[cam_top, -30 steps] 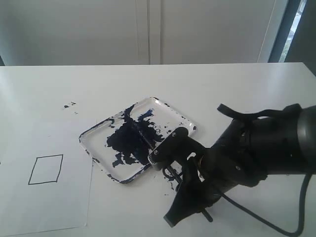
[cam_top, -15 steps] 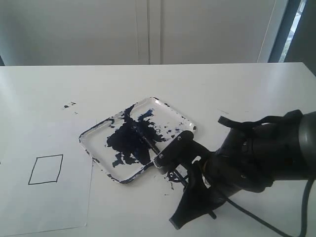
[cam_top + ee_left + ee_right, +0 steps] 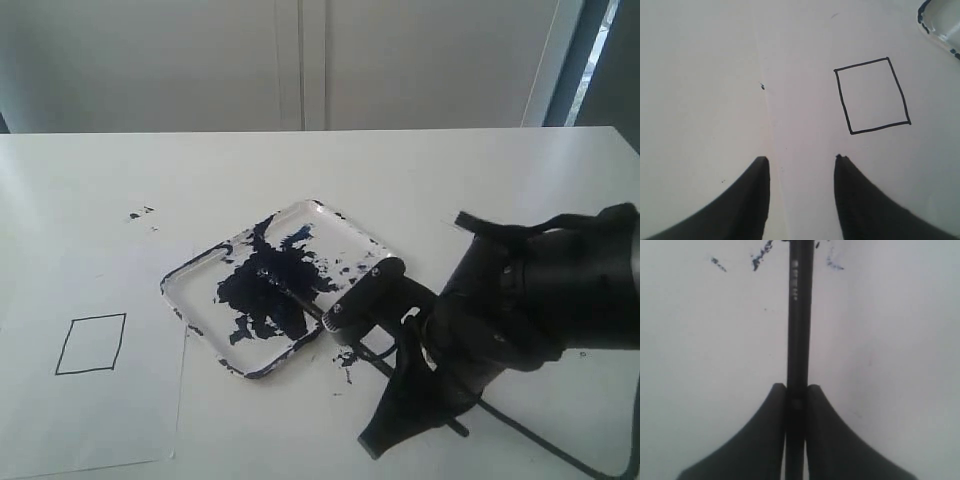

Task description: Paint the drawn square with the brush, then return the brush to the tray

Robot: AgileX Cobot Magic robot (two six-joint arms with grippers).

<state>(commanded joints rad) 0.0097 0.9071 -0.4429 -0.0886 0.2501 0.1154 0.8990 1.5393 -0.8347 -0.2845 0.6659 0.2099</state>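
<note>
**Left wrist view: jaws apart over paper, square unpainted**

The left gripper (image 3: 800, 161) pointed down at the paper (image 3: 865, 165), its two black fingers (image 3: 752, 200) spread apart with nothing between them. The square (image 3: 872, 95) lay ahead of the tips, nearer one finger than the other. Its thin black outline was closed and its inside white. A faint paper edge ran outward from between the fingers, with bare table (image 3: 695, 75) on the side away from the square. One small dark speck (image 3: 763, 86) sat at that edge. A corner of the tray (image 3: 946, 22) showed beyond the square, with dark paint on its rim.
</note>
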